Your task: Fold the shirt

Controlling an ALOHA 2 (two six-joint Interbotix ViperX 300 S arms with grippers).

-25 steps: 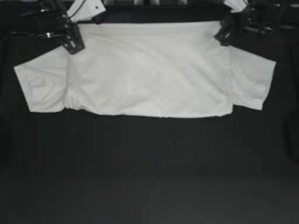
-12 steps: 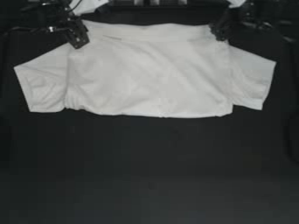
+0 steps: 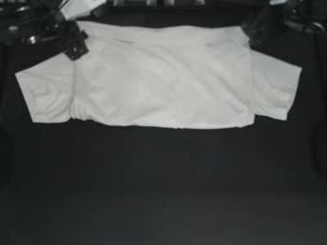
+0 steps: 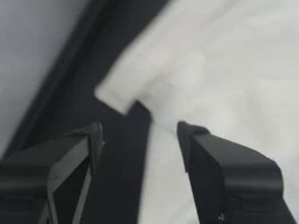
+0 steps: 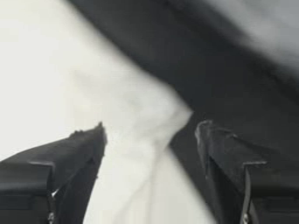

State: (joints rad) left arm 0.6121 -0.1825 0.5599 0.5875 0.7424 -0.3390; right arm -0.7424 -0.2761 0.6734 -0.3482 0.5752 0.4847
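The near half of the dark table (image 3: pixel 163 191) lies bare, from 6 o'clock up to the middle. Beyond it the white T-shirt (image 3: pixel 166 81) is spread flat across the far half, folded once so its lower fold edge runs straight across the centre and its upper edge sits close to the far rim at 12 o'clock. One short sleeve juts out toward 9 o'clock, the other toward 3 o'clock. The fabric is softly wrinkled, with a bunched crease at its near corner on the 9 o'clock side.

At the shirt's far corner toward 10 o'clock, the left pincer (image 3: pixel 75 43) hangs at the edge of the cloth. In the left wrist view the left pincer (image 4: pixel 139 131) stands apart with a clear gap between its jaws and nothing gripped; the shirt's corner (image 4: pixel 125 94) lies just past the tips.

At the far corner toward 2 o'clock, the right pincer (image 3: pixel 252 29) sits over the cloth's edge. The right wrist view shows the right pincer (image 5: pixel 149 131) likewise spread wide, holding nothing, a fold of white fabric (image 5: pixel 146 113) lying between and beneath the tips.
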